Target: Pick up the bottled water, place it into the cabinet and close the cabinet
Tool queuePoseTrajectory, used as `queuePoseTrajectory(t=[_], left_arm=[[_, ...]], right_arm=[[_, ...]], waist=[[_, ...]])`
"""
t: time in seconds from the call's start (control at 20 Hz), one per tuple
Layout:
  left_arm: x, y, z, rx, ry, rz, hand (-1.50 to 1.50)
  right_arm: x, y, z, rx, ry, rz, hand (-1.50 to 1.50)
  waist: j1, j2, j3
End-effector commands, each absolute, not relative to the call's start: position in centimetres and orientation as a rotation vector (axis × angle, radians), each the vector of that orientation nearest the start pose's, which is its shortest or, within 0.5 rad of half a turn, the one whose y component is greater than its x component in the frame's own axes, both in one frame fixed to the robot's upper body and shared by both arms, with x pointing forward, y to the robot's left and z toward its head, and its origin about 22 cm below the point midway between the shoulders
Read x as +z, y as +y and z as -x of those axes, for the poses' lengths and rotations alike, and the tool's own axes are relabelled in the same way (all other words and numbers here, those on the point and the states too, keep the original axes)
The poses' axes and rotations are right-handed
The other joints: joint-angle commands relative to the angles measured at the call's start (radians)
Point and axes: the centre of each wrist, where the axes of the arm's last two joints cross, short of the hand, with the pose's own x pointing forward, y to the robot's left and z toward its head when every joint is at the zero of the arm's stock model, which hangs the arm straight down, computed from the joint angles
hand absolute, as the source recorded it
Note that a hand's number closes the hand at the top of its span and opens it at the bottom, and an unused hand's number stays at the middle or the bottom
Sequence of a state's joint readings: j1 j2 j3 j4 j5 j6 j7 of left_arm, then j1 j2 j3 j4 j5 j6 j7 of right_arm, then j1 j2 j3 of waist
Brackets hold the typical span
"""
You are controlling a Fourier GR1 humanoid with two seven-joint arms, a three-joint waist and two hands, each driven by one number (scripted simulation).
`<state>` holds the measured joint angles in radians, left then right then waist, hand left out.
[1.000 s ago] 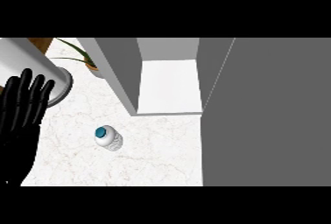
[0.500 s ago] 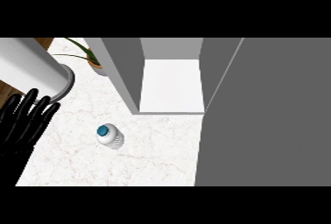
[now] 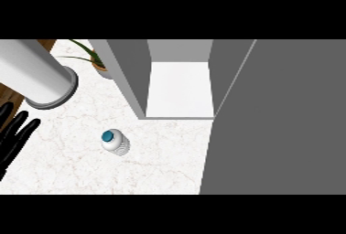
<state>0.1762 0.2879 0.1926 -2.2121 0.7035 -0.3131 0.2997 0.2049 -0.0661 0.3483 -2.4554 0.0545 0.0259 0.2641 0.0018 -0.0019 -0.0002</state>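
I see the bottled water (image 3: 115, 142) upright on the tabletop (image 3: 74, 173), near the open cabinet (image 3: 177, 91). Left robot hand (image 3: 15, 137) is moving back toward the left edge, fingers apart. Grasp not begun; next I must reach the bottle.

One of nearly everything on this counter.

I count one bottled water (image 3: 116, 142) with a teal cap, standing alone on the one marble counter (image 3: 81, 173). One cabinet (image 3: 177, 87) with its one door (image 3: 283, 123) swung open. One potted plant (image 3: 94, 57) in the back corner. One large white cylinder (image 3: 37, 75) at the left. Of the robot, just one black hand (image 3: 12, 137) shows at the left edge, fingers straight.
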Motion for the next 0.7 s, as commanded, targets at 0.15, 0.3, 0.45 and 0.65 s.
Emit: queuePoseTrajectory(t=[0.15, 0.3, 0.45, 0.65], left_arm=[[14.1, 31.6, -18.1, -0.177, -1.742, 0.415, -1.50], [12.7, 31.8, -16.2, -0.232, -1.742, 0.388, -1.50], [12.2, 30.7, -18.0, -0.262, -1.730, 0.363, -1.50], [9.0, 30.3, -19.2, -0.242, -1.680, 0.347, -1.50]], right_arm=[[18.4, -18.4, -11.7, 0.209, -2.005, -0.215, -1.50], [16.7, -16.8, -11.9, 0.215, -1.996, -0.208, -1.50], [17.7, -16.9, -12.0, 0.206, -2.006, -0.190, -1.50], [18.3, -17.2, -11.4, 0.216, -1.993, -0.221, -1.50]], waist=[[-0.004, 0.001, 0.000], [-0.001, 0.000, 0.000], [-0.005, 0.001, -0.001], [-0.007, 0.001, -0.001]])
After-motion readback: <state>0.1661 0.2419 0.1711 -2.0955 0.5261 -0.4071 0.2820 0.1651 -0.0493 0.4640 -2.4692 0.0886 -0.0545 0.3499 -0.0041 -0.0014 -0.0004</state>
